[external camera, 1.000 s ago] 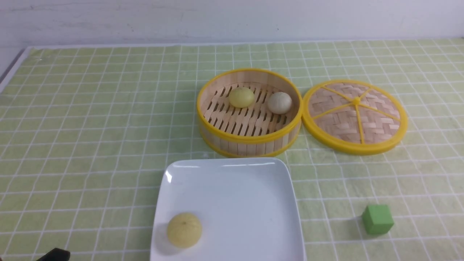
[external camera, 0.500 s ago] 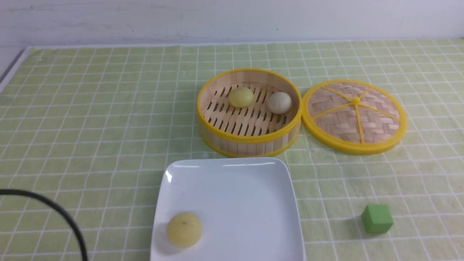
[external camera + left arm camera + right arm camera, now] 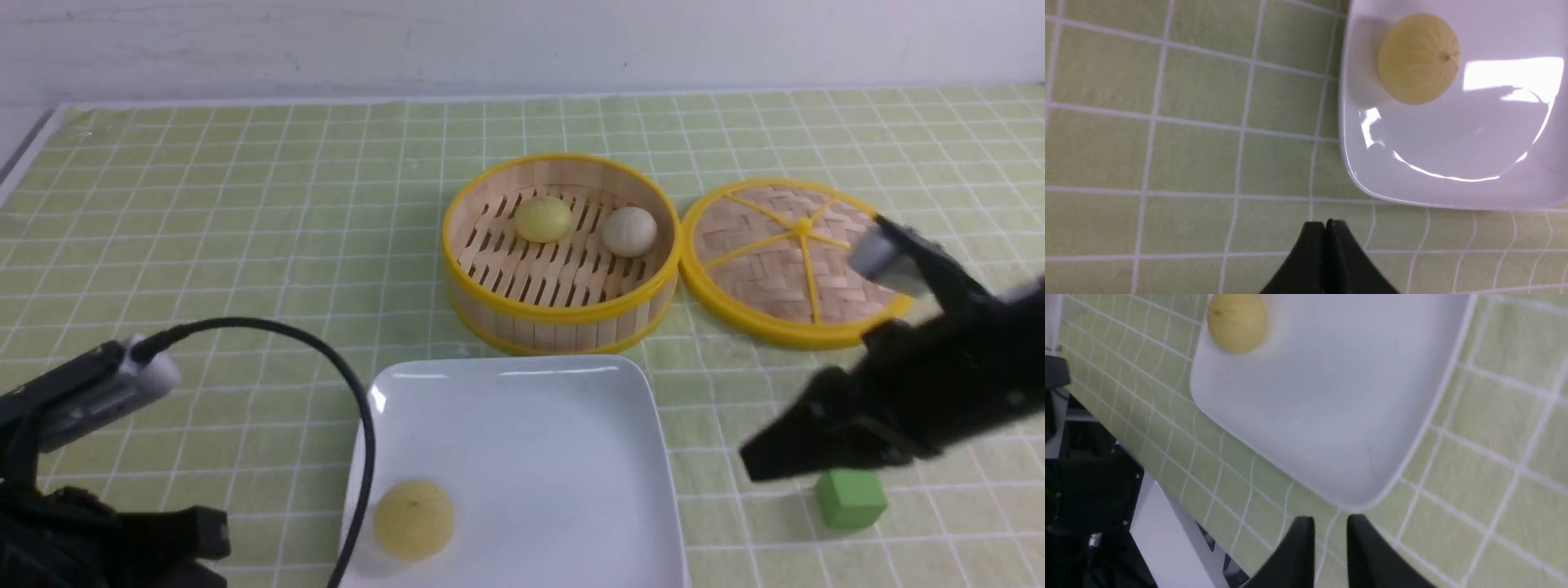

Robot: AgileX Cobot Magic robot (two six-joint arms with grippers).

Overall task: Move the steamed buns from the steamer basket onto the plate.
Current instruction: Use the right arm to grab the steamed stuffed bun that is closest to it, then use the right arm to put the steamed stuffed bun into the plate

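Two steamed buns sit in the steamer basket (image 3: 563, 327), a pale yellow bun (image 3: 544, 219) towards the back and a greyish-white bun (image 3: 629, 231) close to the wall on the robot's right. A third, yellow bun (image 3: 414, 518) lies on the white square plate (image 3: 555, 457), near its left front corner.

The right gripper (image 3: 1330, 522) hangs above the cloth off the plate's right front corner, its fingers parted by only a narrow slit and holding nothing. The left gripper (image 3: 1325, 223) is well above the table beside the plate's left edge, its fingertips pressed together and empty.

My main worry is the right gripper's slit. It looks too narrow for a bun, so unless it spreads first, the tips would likely land on the dome and push the bun aside. The greyish-white bun looks awkward too: a finger may catch the yellow rim and drag or tip the light basket, which sits just beside the woven lid (image 3: 800, 261). Smooth round buns can squirt out of a hard pinch, and the glossy plate would let a dropped one roll off. The right arm is also well above the green cube (image 3: 851, 496) but could knock it if it dips. The left arm's black cable (image 3: 359, 441) loops across the plate's left edge and might brush the bun there.
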